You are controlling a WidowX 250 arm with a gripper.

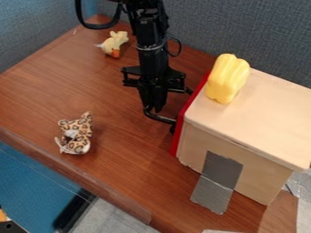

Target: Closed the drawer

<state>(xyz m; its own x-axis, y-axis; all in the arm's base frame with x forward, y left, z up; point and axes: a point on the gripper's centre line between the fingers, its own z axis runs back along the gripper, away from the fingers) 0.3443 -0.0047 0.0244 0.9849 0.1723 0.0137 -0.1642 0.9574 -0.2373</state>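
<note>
Nearest us, grey tape (213,193) runs down the wooden cabinet's (258,123) near side onto the table (118,182), and out beyond its red-fronted side lies a spotted plush (76,134). Here's the drawer (178,141), red front right up against the cabinet, with the gripper (157,109) hanging by its black handle (165,119), how wide I can't tell! Yellow block (227,78) atop the cabinet, and farther off, well apart from it, a duck plush (113,44).
</note>
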